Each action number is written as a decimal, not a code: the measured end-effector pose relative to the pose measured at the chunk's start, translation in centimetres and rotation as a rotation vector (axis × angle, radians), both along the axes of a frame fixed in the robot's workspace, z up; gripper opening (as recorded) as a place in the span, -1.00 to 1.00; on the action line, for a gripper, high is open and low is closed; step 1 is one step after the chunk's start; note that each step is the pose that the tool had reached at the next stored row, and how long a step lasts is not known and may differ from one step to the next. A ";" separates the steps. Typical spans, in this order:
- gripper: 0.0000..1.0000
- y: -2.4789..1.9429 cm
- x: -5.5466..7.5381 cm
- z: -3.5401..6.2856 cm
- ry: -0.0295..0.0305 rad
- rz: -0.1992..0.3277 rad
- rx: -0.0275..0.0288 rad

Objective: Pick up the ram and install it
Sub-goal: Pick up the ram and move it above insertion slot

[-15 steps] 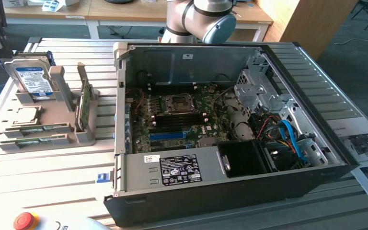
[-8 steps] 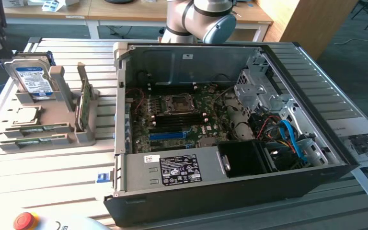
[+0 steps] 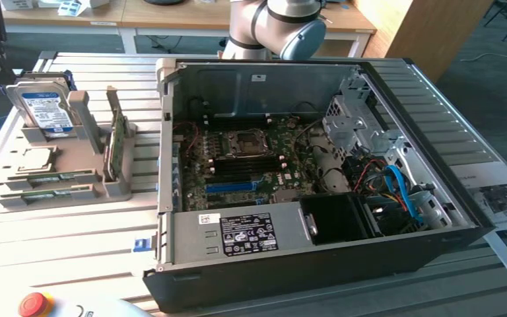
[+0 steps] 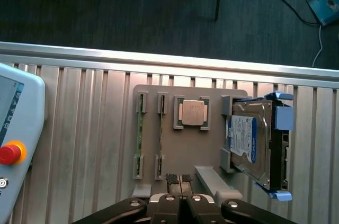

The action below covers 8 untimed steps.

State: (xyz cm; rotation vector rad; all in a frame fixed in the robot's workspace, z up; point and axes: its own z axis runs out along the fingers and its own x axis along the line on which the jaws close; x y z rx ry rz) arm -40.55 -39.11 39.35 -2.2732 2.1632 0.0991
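Note:
Two ram sticks lie on edge in the slots of a grey holder [image 3: 103, 188]: one ram [image 3: 51, 177] and a second ram [image 3: 44, 196] side by side at its near end. From above they show as thin green strips, one ram [image 4: 140, 135] beside the other [image 4: 160, 135]. My gripper [image 4: 178, 179] hangs high over the holder's edge, shut, with nothing between its fingers, well apart from both sticks. The open computer case [image 3: 169, 132] lies on the table with its motherboard [image 3: 236, 162] exposed.
The holder also carries a hard drive [image 3: 45, 109], a CPU [image 3: 36, 158] and an upright wider green card [image 3: 118, 135]. A blue slot strip [image 3: 236, 186] sits on the motherboard. A pendant with a red stop button [image 3: 33, 304] lies at the table's near edge. Papers [image 3: 504, 198] lie at the exterior view's right.

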 end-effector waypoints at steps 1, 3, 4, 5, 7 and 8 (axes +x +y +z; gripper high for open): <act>-0.80 0.00 0.0 0.00 0.0000 0.000 0.0000; -0.80 0.00 0.0 0.00 0.0000 0.000 0.0000; -0.80 -0.01 0.0 -0.01 -0.0001 0.000 0.0000; -0.80 -0.02 0.0 -0.03 0.0001 0.000 -0.0001; -0.80 -0.04 0.0 -0.13 0.0000 0.000 0.0000; -0.80 -0.06 0.0 -0.19 -0.0001 0.000 0.0000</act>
